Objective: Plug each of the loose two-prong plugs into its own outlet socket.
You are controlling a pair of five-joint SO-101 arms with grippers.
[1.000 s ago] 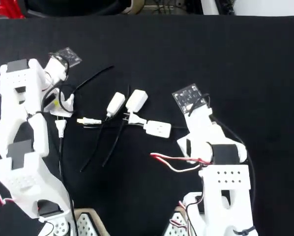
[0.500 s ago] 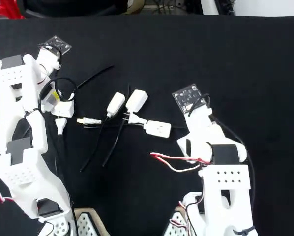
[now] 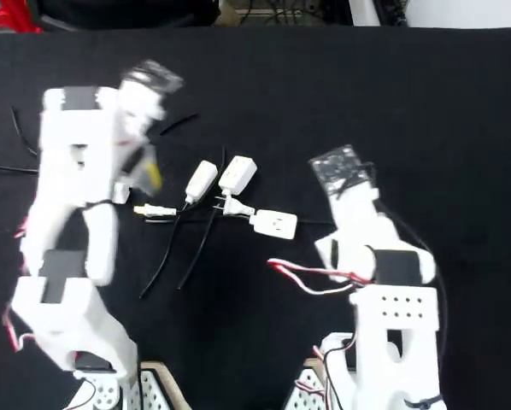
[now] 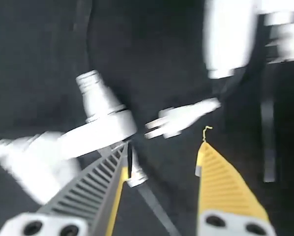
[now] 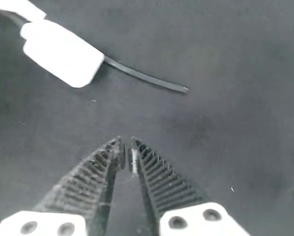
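Two white plastic arms stand at a matte black tabletop [image 3: 443, 111]. The right gripper [image 5: 126, 150] has its ribbed fingers pinched together on nothing, near one flat rectangular outlet block [image 3: 274, 224]. One slim loose plug [image 3: 153, 209] lies left of that block. The left gripper [image 4: 164, 147] hovers over it with yellow-edged fingers spread. Farther back lie two rounded white adapters [image 3: 202, 179] [image 3: 237, 173], side by side among thin black cords [image 3: 166, 256].
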